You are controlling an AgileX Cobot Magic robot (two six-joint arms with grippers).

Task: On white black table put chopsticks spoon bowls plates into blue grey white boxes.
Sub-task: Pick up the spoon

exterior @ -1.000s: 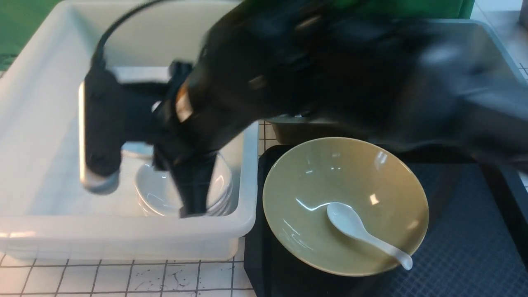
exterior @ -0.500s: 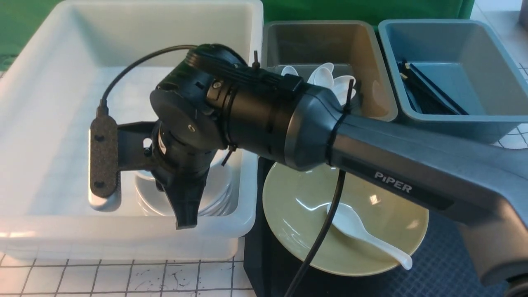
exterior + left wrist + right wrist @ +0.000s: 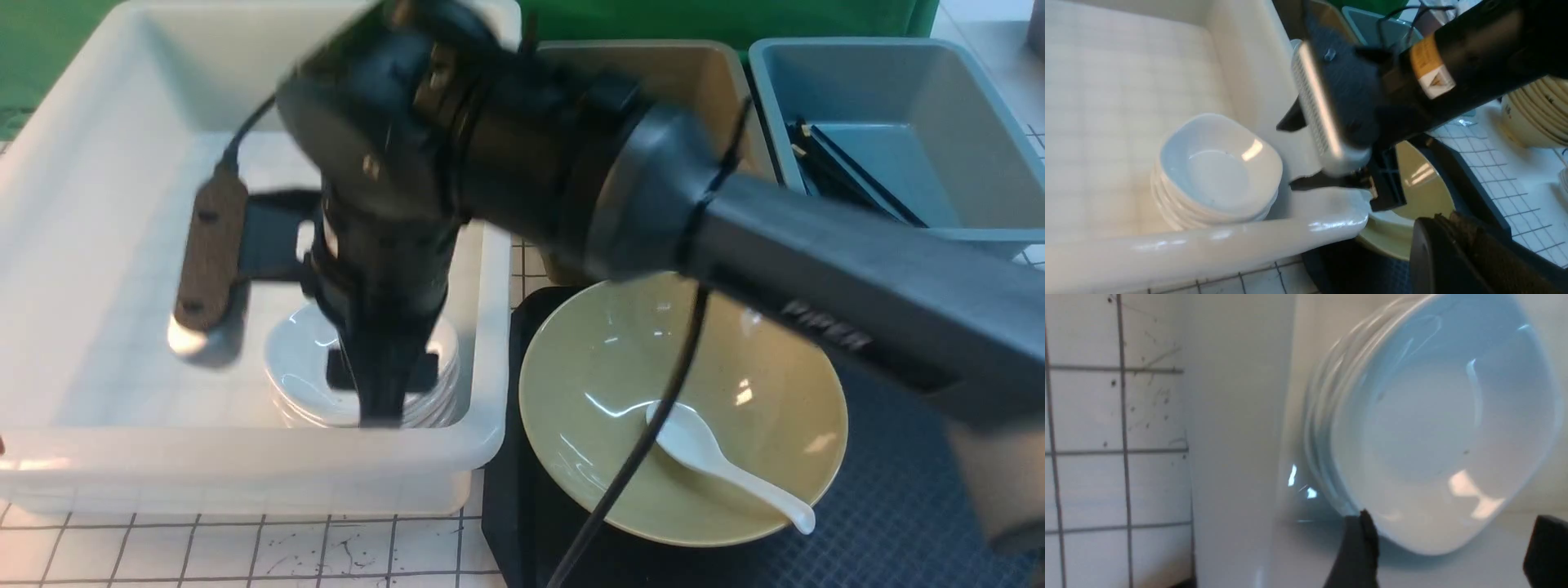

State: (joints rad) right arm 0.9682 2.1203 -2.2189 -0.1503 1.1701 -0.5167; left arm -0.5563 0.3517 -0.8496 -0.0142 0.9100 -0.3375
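The right arm's fingers are standing wide apart with nothing between them, hanging over the stack of plates, which is sitting in the near corner of the white box on the side toward the bowl. One fingertip is showing right at the rim of the top plate, and I am not able to tell whether it is touching. That is what is worrying me most: if that finger is catching the glossy rim as the arm is coming down, it is likely tipping the top plate or nudging the whole stack askew against the box wall. The arm is looking blurred, so it seems to be moving briskly, which is making a clip harder to forgive. Further out, its cable is hanging across the yellow bowl on the black tray, passing right by the spoon lying inside with its handle poking over the rim; a swing could be snagging that handle and flipping the spoon onto the bench. The left arm's fingers are resting pressed together, empty, near the box's corner and higher than the other arm's. The chopsticks are lying in the blue box, well clear.
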